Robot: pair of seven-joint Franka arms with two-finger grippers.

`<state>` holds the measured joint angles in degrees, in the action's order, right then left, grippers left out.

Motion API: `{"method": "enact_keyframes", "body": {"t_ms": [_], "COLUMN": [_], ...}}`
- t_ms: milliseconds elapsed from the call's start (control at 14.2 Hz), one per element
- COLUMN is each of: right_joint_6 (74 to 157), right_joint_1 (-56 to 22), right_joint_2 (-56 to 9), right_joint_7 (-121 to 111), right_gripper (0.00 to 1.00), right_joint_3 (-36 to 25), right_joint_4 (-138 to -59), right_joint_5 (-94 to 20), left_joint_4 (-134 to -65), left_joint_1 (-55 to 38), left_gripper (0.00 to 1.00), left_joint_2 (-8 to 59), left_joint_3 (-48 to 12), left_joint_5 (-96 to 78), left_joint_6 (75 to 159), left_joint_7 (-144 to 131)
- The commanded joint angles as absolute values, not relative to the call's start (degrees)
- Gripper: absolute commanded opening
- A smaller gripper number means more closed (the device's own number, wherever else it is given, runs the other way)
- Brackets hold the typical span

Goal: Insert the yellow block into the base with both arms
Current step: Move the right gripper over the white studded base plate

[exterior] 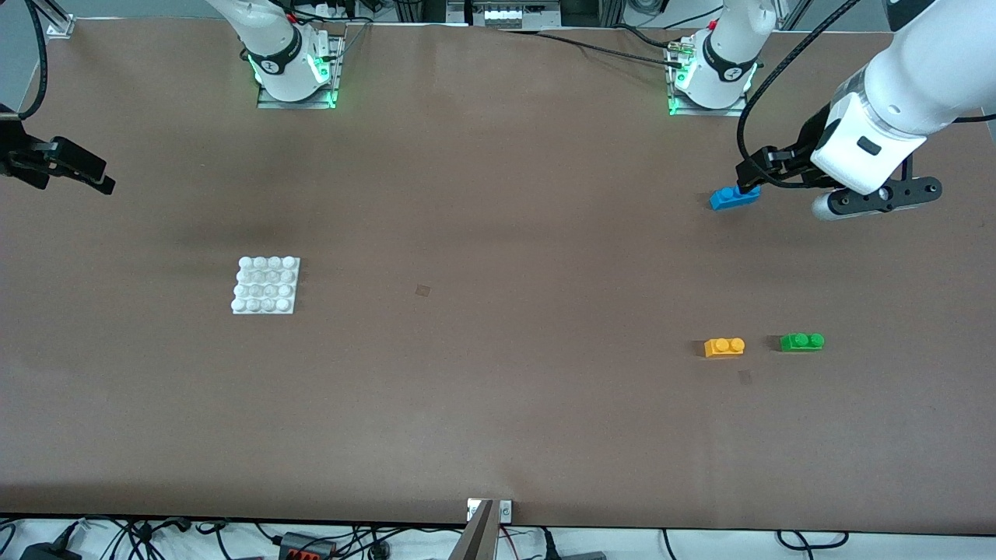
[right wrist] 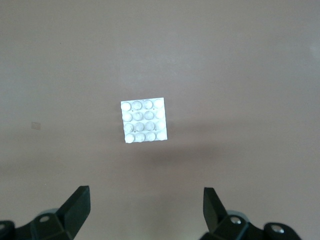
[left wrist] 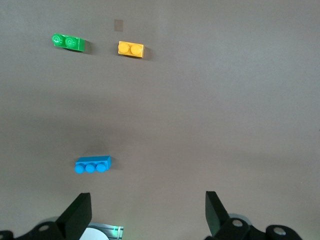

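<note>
Judging by how everything lies, I have the whole task ahead of me: nothing is picked up and nothing is inserted. The yellow block (exterior: 724,347) sits on the bare table toward my left arm's end, studs up, just beside the green brick (exterior: 801,341) but not touching it. The base (exterior: 266,285) lies flat toward my right arm's end, well apart from the block, with none of its studs covered.

My left gripper (left wrist: 145,212) hangs in the air over the table near the blue brick (exterior: 734,197), which lies farther from the front camera than the yellow block. Its fingers (left wrist: 77,212) are spread wide and hold nothing. From that wrist I see all three bricks below me, the yellow one (left wrist: 131,49) near the green brick (left wrist: 68,42) and a small dark mark on the table.

My right gripper (right wrist: 145,210) also stands apart and empty, up over the table's edge at my right arm's end. Its wrist camera looks down on the base (right wrist: 144,120), which is square to my fingers (right wrist: 75,207).

What remains, as I see it: bring the left gripper over the yellow block, close on it, carry it across to the base, and press it onto the studs while my right gripper steadies the plate.
</note>
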<state>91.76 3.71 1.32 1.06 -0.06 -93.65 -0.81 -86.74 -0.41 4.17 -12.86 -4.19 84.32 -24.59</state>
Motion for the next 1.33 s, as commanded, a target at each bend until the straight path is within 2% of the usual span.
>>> {"method": "enact_keyframes", "body": {"t_ms": [0,492,702,843,1264], "right_joint_6": [91.0,90.4,84.1,82.7,84.5], "right_joint_1": [4.5,4.5,4.2,4.5,4.1], "right_joint_2": [1.6,1.3,-0.3,-1.6,-16.3], "right_joint_7": [1.6,1.5,2.0,2.0,1.7], "right_gripper": [1.0,1.0,1.0,1.0,1.0], "right_joint_3": [0.9,0.9,1.1,1.1,1.2], "right_joint_4": [-93.3,-93.3,-93.3,-93.3,-90.1], "right_joint_5": [-0.9,-0.9,-1.0,-0.9,-1.2], "left_joint_4": [-87.5,-87.5,-87.5,-87.5,-87.0], "left_joint_1": [-1.1,-1.1,-1.0,-1.0,-1.0], "left_gripper": [1.0,1.0,1.0,1.0,1.0], "left_joint_2": [3.0,3.3,3.3,3.3,3.4], "left_joint_3": [-11.9,-12.0,-12.0,-12.1,-12.5], "left_joint_5": [-5.3,-4.8,-4.8,-4.8,-4.7], "left_joint_6": [84.4,83.8,83.8,83.4,82.1], "left_joint_7": [-23.5,-23.3,-23.1,-23.0,-22.9]}}
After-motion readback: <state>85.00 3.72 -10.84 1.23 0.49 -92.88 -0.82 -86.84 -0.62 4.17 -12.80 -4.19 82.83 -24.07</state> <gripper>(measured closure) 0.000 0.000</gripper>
